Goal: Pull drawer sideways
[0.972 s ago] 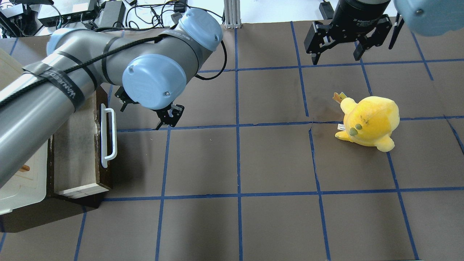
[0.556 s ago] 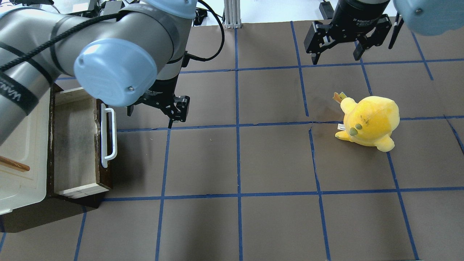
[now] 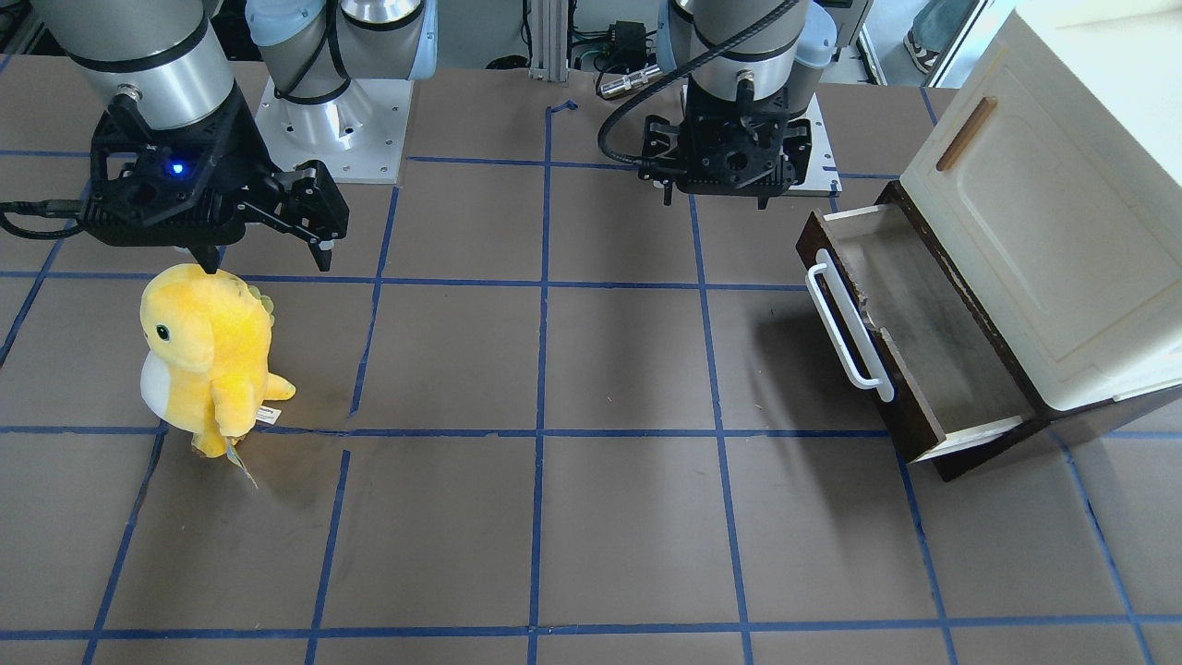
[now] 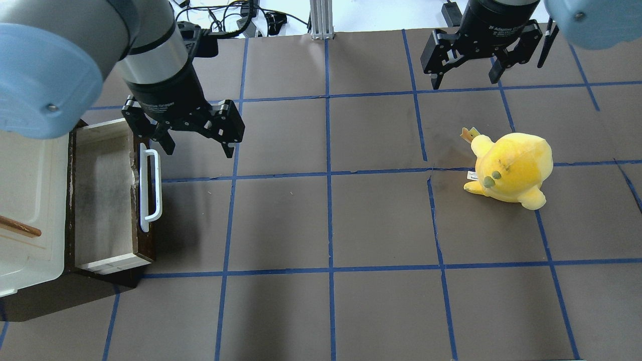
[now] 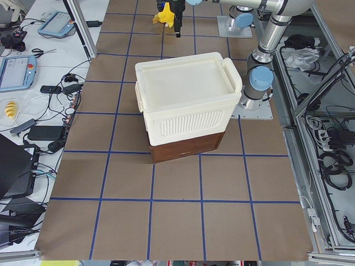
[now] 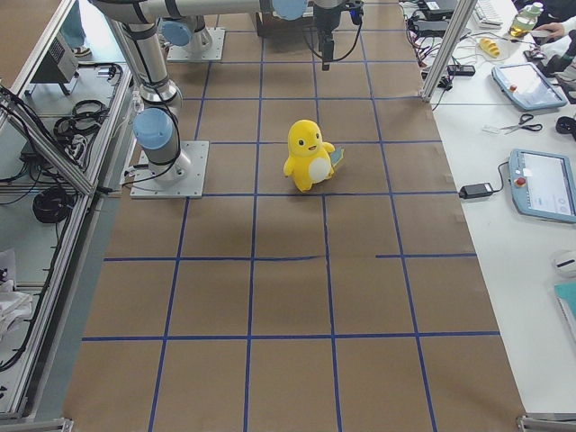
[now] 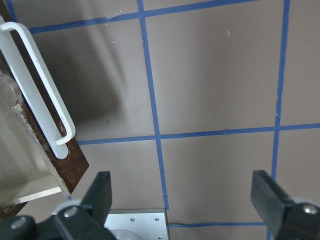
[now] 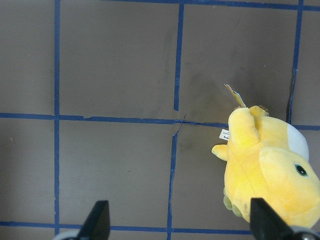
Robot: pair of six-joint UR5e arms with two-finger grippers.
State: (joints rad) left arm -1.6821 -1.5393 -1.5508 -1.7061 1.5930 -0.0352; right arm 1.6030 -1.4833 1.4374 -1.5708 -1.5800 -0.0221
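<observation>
The drawer (image 4: 105, 200) stands pulled out of the cream cabinet (image 4: 30, 200) at the table's left. It has a dark brown front, a long white bar handle (image 4: 150, 188) and a worn grey inside. It also shows in the front-facing view (image 3: 933, 342) with its handle (image 3: 848, 323). My left gripper (image 4: 199, 150) is open and empty, and hangs above the table just past the handle's far end, not touching it. The left wrist view shows the handle (image 7: 42, 90) left of the open fingers (image 7: 97, 195). My right gripper (image 4: 465, 82) is open and empty at the back right.
A yellow plush toy (image 4: 511, 168) stands on the right half, just in front of the right gripper; it also shows in the right wrist view (image 8: 270, 170). The cabinet door with a small wooden handle (image 3: 965, 134) lies above the drawer. Blue tape lines grid the brown table.
My left arm has swung back and up, and the wrist has turned so that the open gripper points straight down. The drawer, the right gripper and the plush toy have not moved.
</observation>
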